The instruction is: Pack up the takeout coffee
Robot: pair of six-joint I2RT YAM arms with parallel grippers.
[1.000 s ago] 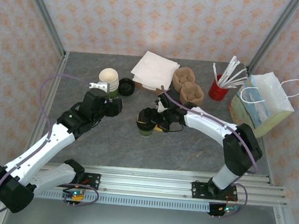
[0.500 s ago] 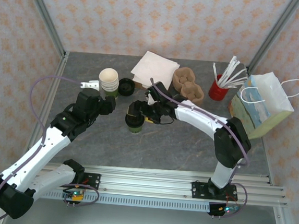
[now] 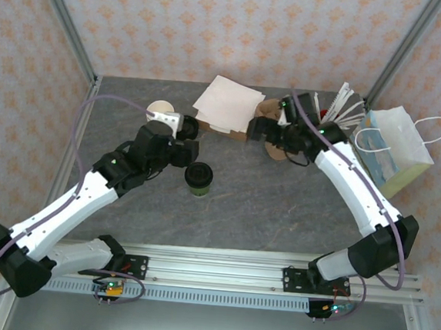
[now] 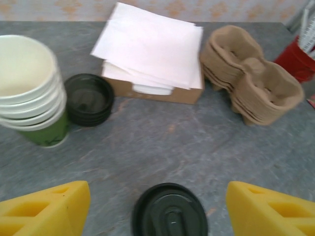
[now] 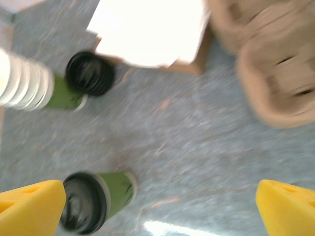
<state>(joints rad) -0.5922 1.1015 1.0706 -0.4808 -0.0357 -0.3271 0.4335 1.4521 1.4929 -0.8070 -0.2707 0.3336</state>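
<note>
My left gripper (image 4: 157, 205) stands open, its yellow fingers (image 4: 47, 206) well above and short of the takeout coffee (image 3: 198, 178). The cup stands upright, lid on, left of the worktop's (image 3: 278, 216) middle, nearer than the stack of lidless cups (image 3: 161, 113) toward the far left corner. My right gripper (image 5: 158, 209) — spread wide, holding nothing — hangs near the cardboard carriers (image 3: 279, 131) by the far edge.

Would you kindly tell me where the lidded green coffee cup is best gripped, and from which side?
Grip the takeout coffee on its green side wall, just below the black lid, coming in level from the left arm's side, where the open left gripper is still well above and short of it. It stands upright and round, so fingers on opposite sides should hold, and the lid's wider rim would likely stop it slipping down.
</note>
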